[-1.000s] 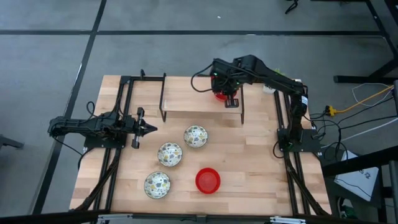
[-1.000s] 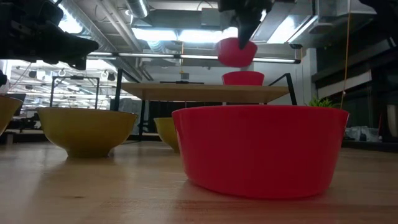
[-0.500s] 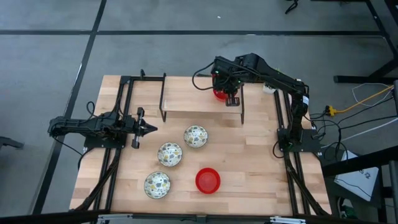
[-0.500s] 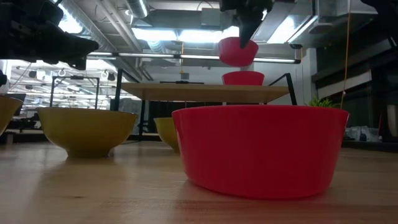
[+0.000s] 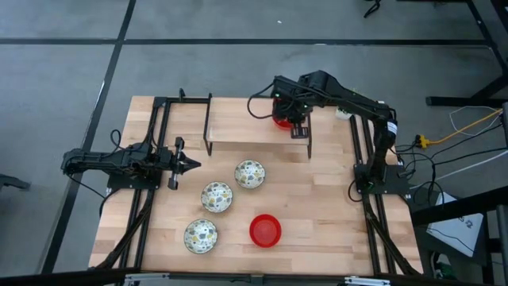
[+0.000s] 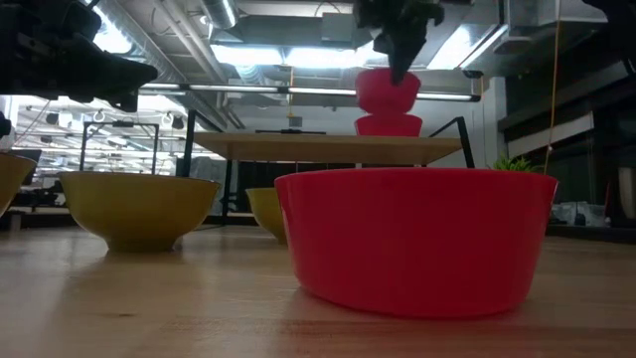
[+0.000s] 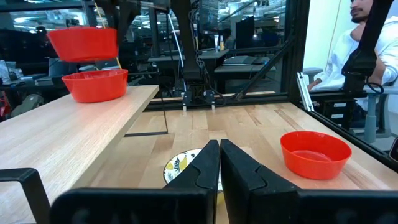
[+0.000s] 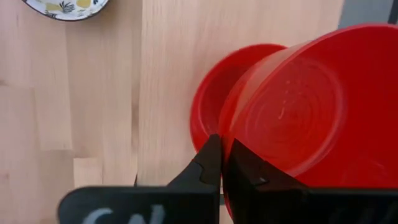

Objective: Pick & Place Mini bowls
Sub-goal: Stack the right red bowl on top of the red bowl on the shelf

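Note:
My right gripper (image 5: pixel 287 119) hangs over the raised wooden shelf (image 5: pixel 246 143) at the table's far side, shut on a red mini bowl (image 6: pixel 388 89). That bowl hovers just above a second red mini bowl (image 6: pixel 389 125), which stands on the shelf. Another red bowl (image 5: pixel 265 230) and three floral mini bowls (image 5: pixel 249 174) (image 5: pixel 217 197) (image 5: pixel 201 236) stand on the table. My left gripper (image 5: pixel 186 165) waits shut and level at the table's left side, touching nothing. My right gripper pinches the held bowl's rim (image 8: pixel 227 134) at one side, one finger inside the bowl and one outside. The fingers (image 8: pixel 208 163) come steeply from above. The bowl hangs below them about level, mouth up, a narrow gap clear of the shelf bowl (image 7: pixel 95 85).
The shelf stands on dark legs (image 5: pixel 208 127) across the table's far middle. Black frame rails (image 5: pixel 151 151) run along both table sides. A small green plant (image 6: pixel 517 164) sits far right. A person (image 7: pixel 367 37) sits beyond the table in the left wrist view.
My right gripper has sunk a little over the shelf. The red bowl it holds has come down closer to the bowl on the shelf and hangs more level than before.

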